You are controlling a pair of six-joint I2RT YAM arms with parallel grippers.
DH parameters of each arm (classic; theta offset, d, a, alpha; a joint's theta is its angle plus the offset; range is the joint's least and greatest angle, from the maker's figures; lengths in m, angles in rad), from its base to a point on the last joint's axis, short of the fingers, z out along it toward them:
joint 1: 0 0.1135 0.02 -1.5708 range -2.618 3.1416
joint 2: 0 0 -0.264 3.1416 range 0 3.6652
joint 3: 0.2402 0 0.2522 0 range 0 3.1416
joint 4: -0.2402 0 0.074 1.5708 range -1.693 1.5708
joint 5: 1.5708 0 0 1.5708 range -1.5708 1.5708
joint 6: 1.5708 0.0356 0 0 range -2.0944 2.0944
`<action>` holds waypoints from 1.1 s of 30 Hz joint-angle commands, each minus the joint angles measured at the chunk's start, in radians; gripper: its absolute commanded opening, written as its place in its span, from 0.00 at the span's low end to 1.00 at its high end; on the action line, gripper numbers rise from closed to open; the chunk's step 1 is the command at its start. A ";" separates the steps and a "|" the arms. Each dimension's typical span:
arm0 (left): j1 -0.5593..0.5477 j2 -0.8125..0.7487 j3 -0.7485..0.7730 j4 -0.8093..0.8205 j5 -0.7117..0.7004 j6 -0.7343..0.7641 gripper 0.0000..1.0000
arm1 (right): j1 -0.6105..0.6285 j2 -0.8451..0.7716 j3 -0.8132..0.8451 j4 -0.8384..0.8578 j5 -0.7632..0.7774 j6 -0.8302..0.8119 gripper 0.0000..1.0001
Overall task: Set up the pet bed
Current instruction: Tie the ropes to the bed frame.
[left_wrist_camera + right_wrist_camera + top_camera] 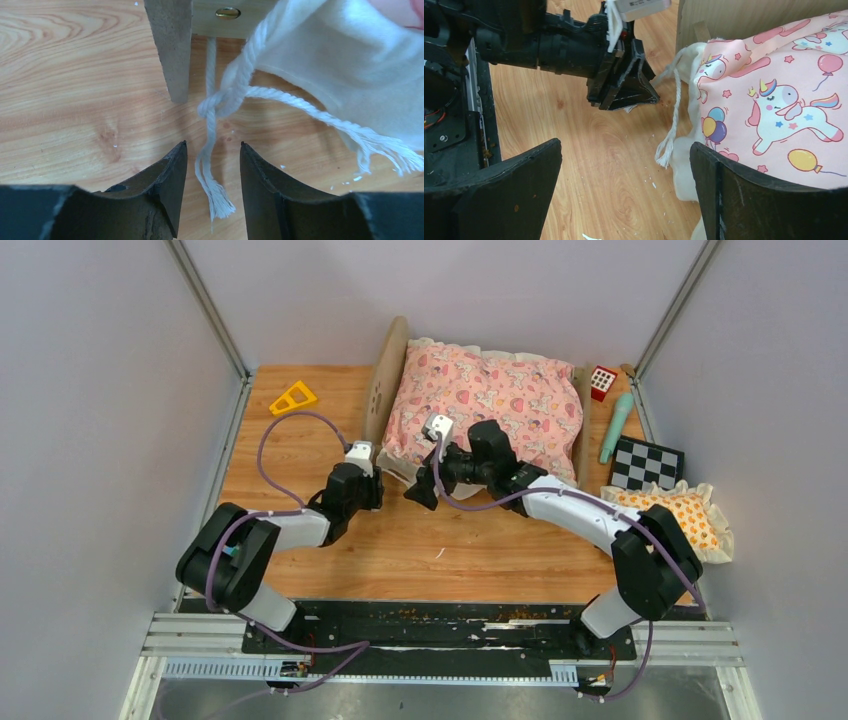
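Left wrist view: my left jaws stand open, a loose white cord (209,165) between them (not pinched). My right jaws are wide open beside the quilt (784,100). The pet bed (385,390) lies far-middle on the worktop (290,455).

Wooden table (470,540) with pet bed (490,405), yellow triangle (293,398), red block (603,381), teal stick (616,427), checkered board (647,464), orange pillow (685,515)

Yellow triangle (293,398), checkerboard (647,463) (beside orange pillow (685,518))
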 commanded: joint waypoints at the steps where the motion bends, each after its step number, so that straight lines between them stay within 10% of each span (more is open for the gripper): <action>1: 0.005 0.050 0.047 0.042 -0.038 0.030 0.51 | 0.013 0.011 0.041 -0.014 -0.018 -0.046 1.00; 10: 0.005 0.138 0.084 0.077 -0.045 0.038 0.50 | 0.026 0.026 0.031 -0.016 0.001 -0.104 1.00; 20: 0.005 0.138 0.049 0.156 -0.018 0.034 0.27 | 0.028 0.137 0.019 0.146 -0.001 -0.212 1.00; 33: 0.005 0.143 0.043 0.180 0.009 0.015 0.26 | 0.063 0.278 0.112 0.170 0.095 -0.309 0.77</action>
